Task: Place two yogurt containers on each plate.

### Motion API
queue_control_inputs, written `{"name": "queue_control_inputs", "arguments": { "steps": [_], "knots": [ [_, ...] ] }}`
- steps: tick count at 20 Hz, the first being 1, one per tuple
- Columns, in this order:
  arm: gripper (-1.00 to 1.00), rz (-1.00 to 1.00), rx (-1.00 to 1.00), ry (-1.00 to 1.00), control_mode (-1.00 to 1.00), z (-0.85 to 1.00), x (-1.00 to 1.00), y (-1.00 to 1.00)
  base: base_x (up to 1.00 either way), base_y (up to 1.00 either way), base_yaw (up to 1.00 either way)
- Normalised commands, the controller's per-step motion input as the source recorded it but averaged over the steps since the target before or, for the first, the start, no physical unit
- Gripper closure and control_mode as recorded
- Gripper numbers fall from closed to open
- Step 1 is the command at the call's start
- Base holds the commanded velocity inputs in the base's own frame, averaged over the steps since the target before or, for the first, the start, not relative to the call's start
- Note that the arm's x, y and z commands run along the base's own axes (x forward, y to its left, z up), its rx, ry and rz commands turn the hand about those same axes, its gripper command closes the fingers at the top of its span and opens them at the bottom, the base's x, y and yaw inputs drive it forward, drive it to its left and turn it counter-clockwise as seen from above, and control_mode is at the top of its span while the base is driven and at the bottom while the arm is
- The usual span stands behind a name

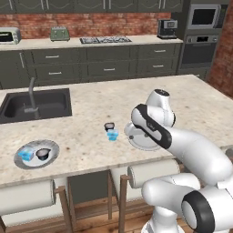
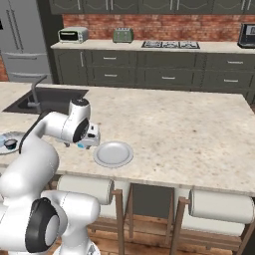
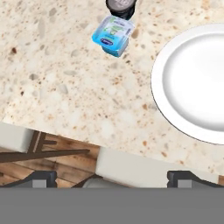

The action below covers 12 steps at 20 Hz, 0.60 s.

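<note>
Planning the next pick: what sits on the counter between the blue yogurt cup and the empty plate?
Nothing. In the hand view, only bare speckled counter separates the blue yogurt cup from the empty plate; the dark cup sits behind the blue one.

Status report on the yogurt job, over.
Gripper open, empty, above counter edge. Left plate holds two cups; near plate bare. Blue cup and dark cup on counter beside it. Nothing blocking.

White arm [image 1: 195, 150] — rounded glossy segments, dark bands at the joints.
</note>
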Motion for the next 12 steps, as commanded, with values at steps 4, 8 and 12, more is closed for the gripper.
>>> {"name": "queue_control_inputs", "arguments": {
  "steps": [4, 8, 12],
  "knots": [
    [-1.0, 0.0, 0.0, 0.0, 1.0, 0.0, 0.0, 0.0, 0.0, 0.0, 0.0],
    [-1.0, 0.0, 0.0, 0.0, -1.0, 0.0, 0.0, 0.0, 0.0, 0.0, 0.0],
    [-1.0, 0.0, 0.0, 0.0, -1.0, 0.0, 0.0, 0.0, 0.0, 0.0, 0.0]
  ]
}}
